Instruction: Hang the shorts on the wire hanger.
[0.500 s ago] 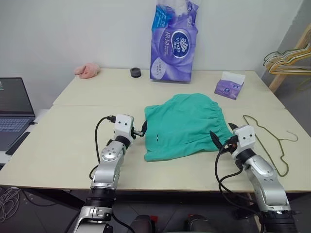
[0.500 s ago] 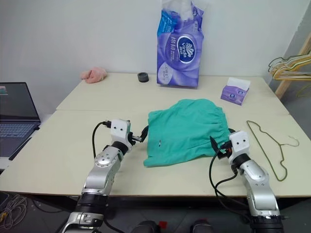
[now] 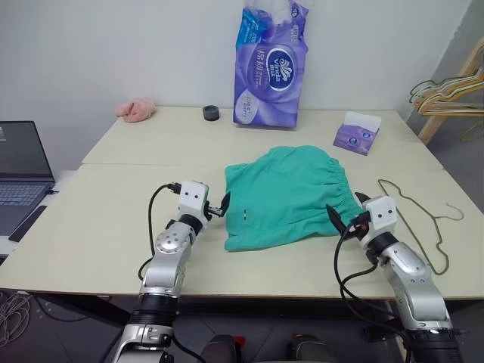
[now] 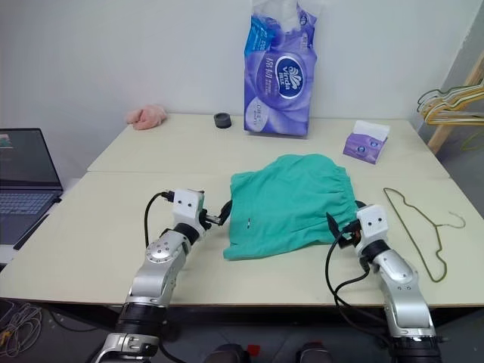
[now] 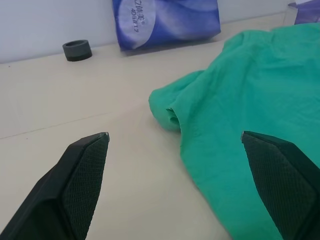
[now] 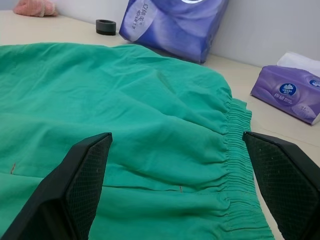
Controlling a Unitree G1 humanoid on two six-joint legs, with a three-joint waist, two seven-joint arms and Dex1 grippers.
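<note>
The teal-green shorts [image 3: 287, 193] lie flat in the middle of the table, their gathered waistband toward the right. To the right of them the thin wire hanger [image 3: 423, 227] lies flat on the tabletop. My left gripper [image 3: 219, 204] hovers open at the shorts' left edge, with one leg hem [image 5: 167, 112] between its spread fingers. At the waistband side my right gripper [image 3: 346, 208] is open too, its fingers [image 6: 75, 185] low over the cloth. Neither gripper holds anything.
A tall purple tissue pack [image 3: 271, 64], a black ring [image 3: 211, 113] and a pink fluffy cloth [image 3: 136, 110] stand along the table's back. A small purple tissue box [image 3: 357, 134] is at back right. A laptop [image 3: 19, 170] sits off to the left, bunched hangers [image 3: 454, 91] at far right.
</note>
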